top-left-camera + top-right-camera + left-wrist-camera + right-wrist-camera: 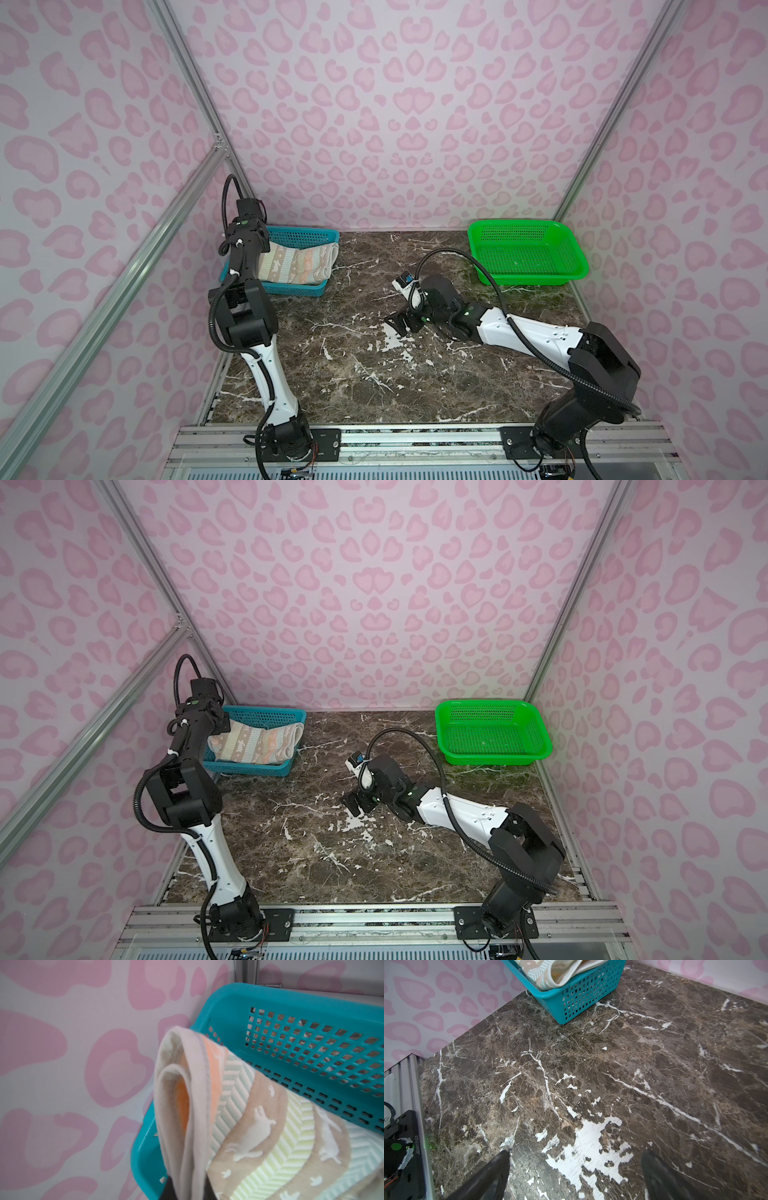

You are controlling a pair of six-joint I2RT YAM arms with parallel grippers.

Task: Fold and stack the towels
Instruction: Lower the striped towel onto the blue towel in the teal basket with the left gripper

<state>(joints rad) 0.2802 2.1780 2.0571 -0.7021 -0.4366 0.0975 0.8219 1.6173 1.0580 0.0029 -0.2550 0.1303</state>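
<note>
Over the blue basket's [307, 237] left end: left claw [188, 1190] clamped on the chevron towel [297, 264].
Its long axis runs rightward along the basket from that pinch, so the left arm, reaching forward with wrist bent down, is nearer. Right claw [575, 1167] gapes wide, low over the worktop [353, 374], well apart.

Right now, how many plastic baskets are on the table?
2: a blue basket back left, holding a striped towel, and a green basket back right. None seems hidden.

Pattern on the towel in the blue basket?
Towel: chevron stripes, beige rabbit bands; left wrist view.
</note>
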